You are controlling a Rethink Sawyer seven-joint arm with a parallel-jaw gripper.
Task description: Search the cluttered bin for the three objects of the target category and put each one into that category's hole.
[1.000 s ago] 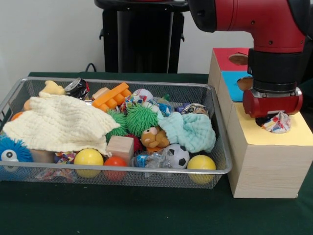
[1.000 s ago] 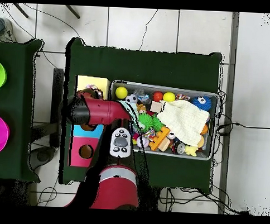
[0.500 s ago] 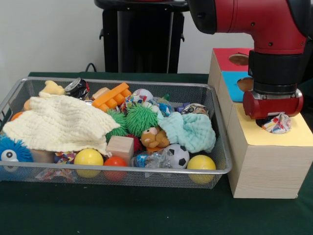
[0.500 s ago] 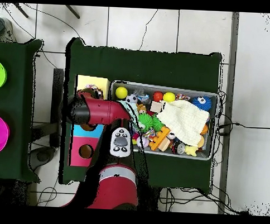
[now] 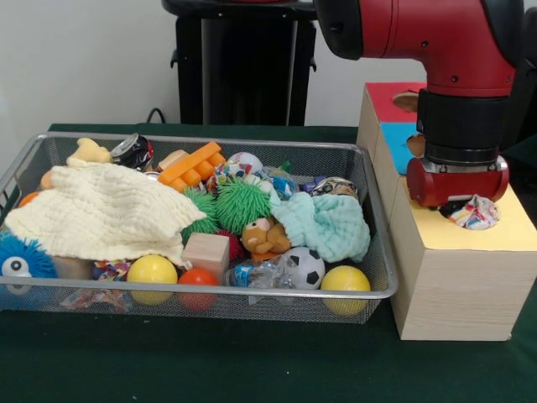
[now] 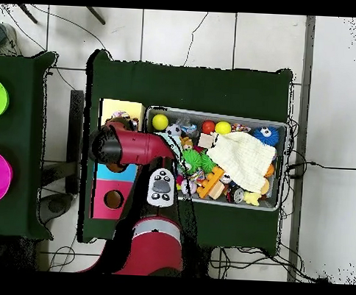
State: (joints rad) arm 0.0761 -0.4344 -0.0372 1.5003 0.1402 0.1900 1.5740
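Bin at left, crammed: cream cloth, green spiky ball, teal cloth. Box stands just right of it. Gripper hangs low over the box's yellow panel; a patterned cloth wad sits directly beneath, slightly right of the arm's axis, apparently over the hole. Gripper hidden by the red wrist; cannot tell whether it is apart or clamped. Wad has no clear long axis.
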